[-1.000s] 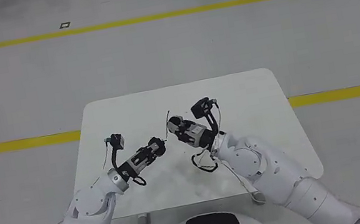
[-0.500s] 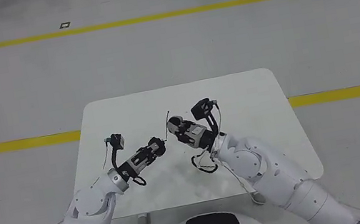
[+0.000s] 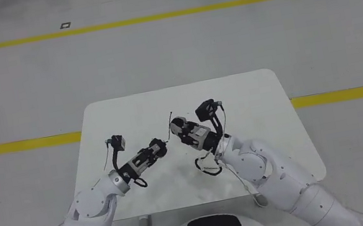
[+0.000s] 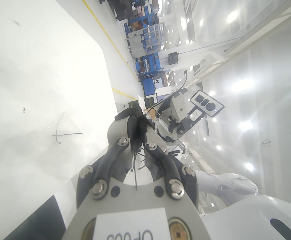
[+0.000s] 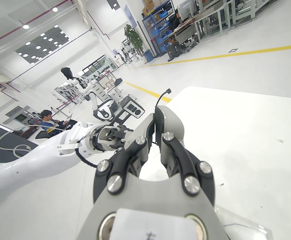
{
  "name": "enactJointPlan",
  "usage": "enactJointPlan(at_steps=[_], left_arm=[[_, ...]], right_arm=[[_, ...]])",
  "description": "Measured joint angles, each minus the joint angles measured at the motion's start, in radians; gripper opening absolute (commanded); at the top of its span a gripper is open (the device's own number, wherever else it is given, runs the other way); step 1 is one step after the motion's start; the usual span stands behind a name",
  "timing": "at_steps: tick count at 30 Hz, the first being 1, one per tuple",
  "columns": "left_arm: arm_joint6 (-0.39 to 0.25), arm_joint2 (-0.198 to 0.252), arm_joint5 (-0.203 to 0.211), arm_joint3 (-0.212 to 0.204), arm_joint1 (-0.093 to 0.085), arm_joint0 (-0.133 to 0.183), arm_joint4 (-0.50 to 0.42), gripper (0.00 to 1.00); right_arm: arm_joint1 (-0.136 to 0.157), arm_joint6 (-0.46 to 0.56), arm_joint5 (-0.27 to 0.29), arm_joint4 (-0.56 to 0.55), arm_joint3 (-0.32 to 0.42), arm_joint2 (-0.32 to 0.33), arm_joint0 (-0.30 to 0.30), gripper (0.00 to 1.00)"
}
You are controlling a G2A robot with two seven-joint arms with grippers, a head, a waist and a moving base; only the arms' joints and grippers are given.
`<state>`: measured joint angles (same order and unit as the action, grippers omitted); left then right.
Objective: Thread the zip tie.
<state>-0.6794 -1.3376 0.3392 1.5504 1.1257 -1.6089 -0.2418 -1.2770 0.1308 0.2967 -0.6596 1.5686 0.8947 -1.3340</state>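
1. The right tool (image 5: pixel 156 111) is closed on a thin black plastic zip tie (image 5: pixel 160 98). Its pads pinch the strap partway along, and the small square head stands free beyond the fingertips, up in the air above the white rounded-corner bench (image 5: pixel 238 118).
2. The left tool (image 4: pixel 136 116) is also closed. A thin black strand (image 4: pixel 135 175) runs back from its pads toward the palm. I cannot tell whether this is the same tie's tail.
3. From above, the left tool (image 3: pixel 160 144) and the right tool (image 3: pixel 176 125) sit nearly tip to tip over the middle of the bench (image 3: pixel 251 93), with the zip tie (image 3: pixel 170 118) poking up as a fine line.
4. Handling, as I judge it: the tie is very light, springy and smooth, so it will flex and may twist in the pads. It is best held close behind the head, and close behind the tail tip, so the free ends stay short and steerable.
5. Farther out, a few loose black ties (image 4: pixel 66 134) lie on the bench, on what looks like a clear sheet.
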Motion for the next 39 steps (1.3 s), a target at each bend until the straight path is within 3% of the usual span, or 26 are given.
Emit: enactJointPlan(at_steps=[8,11,18,26,34,39], left_arm=[[0.261,0.009,0.001,0.069,0.004,-0.095,0.131,0.00],[0.315,0.011,0.001,0.099,0.004,-0.125,0.157,0.00],[0.379,0.018,0.001,0.138,0.004,-0.167,0.194,0.00],[0.445,0.030,-0.009,0.143,0.007,-0.175,0.224,0.00],[0.446,0.030,-0.007,0.146,0.006,-0.176,0.229,0.00],[0.520,0.047,-0.011,0.157,0.012,-0.187,0.249,0.00]], right_arm=[[-0.002,-0.053,-0.020,-0.069,-0.001,0.003,-0.016,0.00],[-0.004,-0.065,-0.006,-0.079,-0.012,0.001,-0.013,0.00],[-0.014,-0.084,0.043,-0.078,-0.065,-0.015,0.020,0.00],[-0.019,-0.104,0.043,-0.059,-0.087,-0.045,0.043,0.00],[-0.019,-0.104,0.042,-0.061,-0.087,-0.045,0.043,0.00],[-0.022,-0.167,0.043,-0.154,-0.103,-0.061,0.038,0.00]])
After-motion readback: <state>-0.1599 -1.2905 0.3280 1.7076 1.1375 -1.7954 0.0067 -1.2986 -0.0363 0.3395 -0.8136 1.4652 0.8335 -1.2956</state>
